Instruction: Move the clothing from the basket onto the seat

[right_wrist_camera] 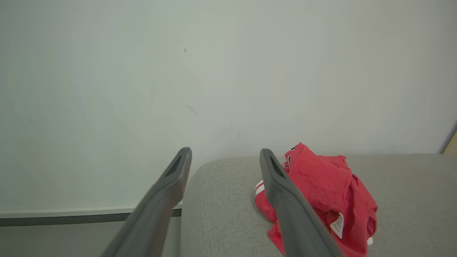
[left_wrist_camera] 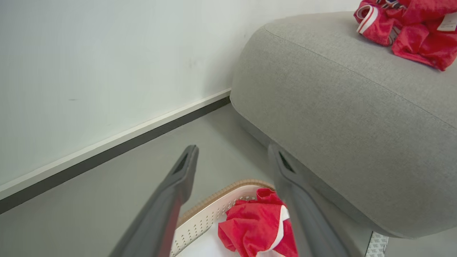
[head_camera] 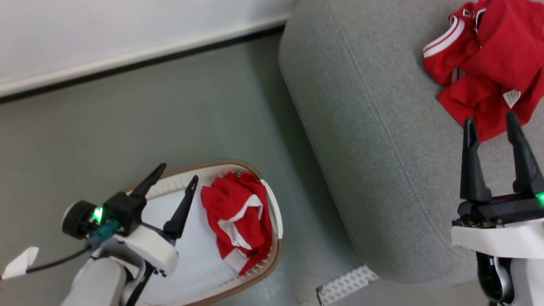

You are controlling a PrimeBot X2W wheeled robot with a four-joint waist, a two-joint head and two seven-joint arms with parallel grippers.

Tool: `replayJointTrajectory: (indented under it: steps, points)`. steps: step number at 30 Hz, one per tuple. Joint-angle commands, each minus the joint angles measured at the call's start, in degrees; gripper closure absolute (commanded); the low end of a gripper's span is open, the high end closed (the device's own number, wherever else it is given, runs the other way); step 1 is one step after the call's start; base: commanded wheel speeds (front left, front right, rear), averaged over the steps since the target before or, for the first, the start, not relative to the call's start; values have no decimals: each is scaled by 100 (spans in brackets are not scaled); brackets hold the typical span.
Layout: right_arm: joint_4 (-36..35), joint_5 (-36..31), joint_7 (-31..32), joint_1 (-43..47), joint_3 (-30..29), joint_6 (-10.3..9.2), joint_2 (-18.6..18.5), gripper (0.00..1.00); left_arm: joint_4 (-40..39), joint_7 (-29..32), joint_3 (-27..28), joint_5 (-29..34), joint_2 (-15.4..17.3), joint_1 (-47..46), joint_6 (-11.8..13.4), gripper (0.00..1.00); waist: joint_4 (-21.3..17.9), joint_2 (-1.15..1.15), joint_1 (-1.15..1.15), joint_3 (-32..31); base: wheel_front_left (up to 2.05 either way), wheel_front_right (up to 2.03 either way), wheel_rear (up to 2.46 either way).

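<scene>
The left gripper (head_camera: 179,172) is held above the basket (head_camera: 274,208), its fingers spread wide with nothing between them. One red garment (head_camera: 238,221) is heaped inside the basket, against the wall nearest the seat (head_camera: 382,161). The right gripper (head_camera: 490,119) is likewise spread wide and empty above the seat, its tips at the edge of a second red garment (head_camera: 497,59), which is crumpled on the cushion. The basket is set on the floor (head_camera: 170,106) beside the seat.

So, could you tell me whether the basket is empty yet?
Not empty: one crumpled red garment lies in the basket.
</scene>
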Motion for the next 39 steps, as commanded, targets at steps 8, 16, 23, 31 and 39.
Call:
replayJointTrajectory:
  steps: [8,16,23,31,39]
  points:
    - [-551,569,4,-319,-34,-13,27,0,67,500,-575,-94,682,-610,13,0,-541,0,-2,1223,0,0,0]
    - [-1064,865,5,-714,-191,-13,27,0,379,893,-1557,-252,1180,-1257,12,0,-585,0,-2,1851,0,0,0]
    - [-1397,995,4,-995,-336,-13,25,0,943,1222,-2398,-509,1109,-1975,11,0,-529,0,-2,2193,0,0,0]
    - [-1741,1063,5,-1150,-415,-13,25,0,1859,1309,-3290,-883,975,-2663,12,0,-460,0,-2,2430,7,7,7]
    - [-1997,921,4,-1088,-175,-13,23,0,2617,1093,-3843,-1296,991,-3094,12,0,-344,0,-2,2606,17,17,17]
